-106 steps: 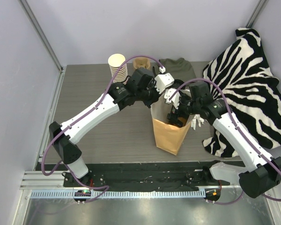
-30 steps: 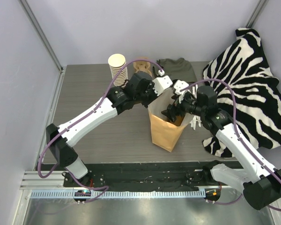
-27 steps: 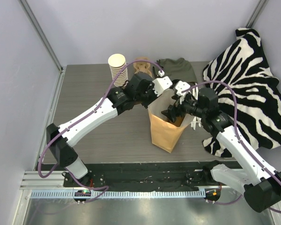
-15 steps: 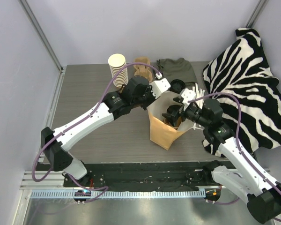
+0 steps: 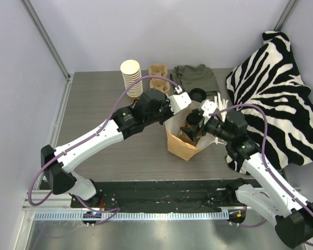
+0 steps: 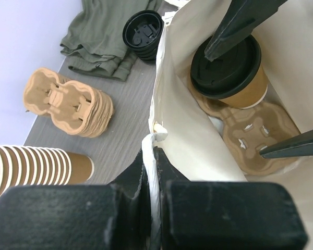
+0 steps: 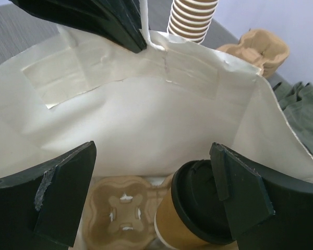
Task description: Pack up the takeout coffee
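One takeout coffee (image 6: 227,67) sits inside the bag (image 6: 180,130). Left end effector (image 6: 150,172) pinches its handle (image 6: 155,143); right end effector (image 7: 154,195) gapes above.

Brown cup (image 6: 248,95) w/ blk lid (image 6: 226,66); zebra-stripe cloth (image 5: 271,88); olive shirt (image 6: 105,32).

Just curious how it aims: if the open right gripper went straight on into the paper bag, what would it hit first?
Probably the takeout coffee: one finger of the right gripper hangs over its black lid, the other over the cup carrier. Depth is unclear.
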Motion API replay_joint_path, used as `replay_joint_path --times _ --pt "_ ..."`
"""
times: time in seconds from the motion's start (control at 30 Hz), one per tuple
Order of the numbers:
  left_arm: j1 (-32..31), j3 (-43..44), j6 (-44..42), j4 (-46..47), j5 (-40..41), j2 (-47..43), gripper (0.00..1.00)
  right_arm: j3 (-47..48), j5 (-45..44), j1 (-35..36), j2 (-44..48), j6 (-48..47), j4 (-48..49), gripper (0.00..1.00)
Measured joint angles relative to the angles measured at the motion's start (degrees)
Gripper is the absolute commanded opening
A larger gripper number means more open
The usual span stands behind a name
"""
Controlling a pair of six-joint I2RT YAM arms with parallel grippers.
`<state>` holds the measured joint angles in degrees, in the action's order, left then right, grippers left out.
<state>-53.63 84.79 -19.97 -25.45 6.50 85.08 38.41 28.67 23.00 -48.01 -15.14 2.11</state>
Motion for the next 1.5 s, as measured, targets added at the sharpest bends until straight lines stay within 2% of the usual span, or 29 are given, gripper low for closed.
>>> replay_joint_path --times 0.23,0.63,0.77,1.17,1.43,1.5 --pt "0.0 0.0 -0.2 0.0 1.5 0.0 0.0 6.8 0.5 0.0 -6.1 -1.2 -7.5 0.96" --pt "0.1 0.4 0.4 -0.3 3.1 2.6 0.0 15.0 4.2 -0.2 -11.9 -3.0 -17.9 0.99" --pt "0.3 0.8 0.9 -1.2 3.8 3.0 0.0 14.8 6.1 -0.3 -11.6 -1.4 -16.7 1.0" --pt "1.2 1.3 1.8 -2.3 5.0 3.2 0.0 10.8 6.3 -0.3 -9.0 6.0 -4.3 1.0" --pt "1.2 1.3 1.4 -2.4 5.5 3.2 0.0 17.3 4.6 -0.3 -10.0 5.2 -7.5 0.99" --pt "1.2 1.3 1.3 -2.4 5.5 3.2 0.0 19.0 4.3 -0.3 -10.0 4.3 -9.0 0.96"
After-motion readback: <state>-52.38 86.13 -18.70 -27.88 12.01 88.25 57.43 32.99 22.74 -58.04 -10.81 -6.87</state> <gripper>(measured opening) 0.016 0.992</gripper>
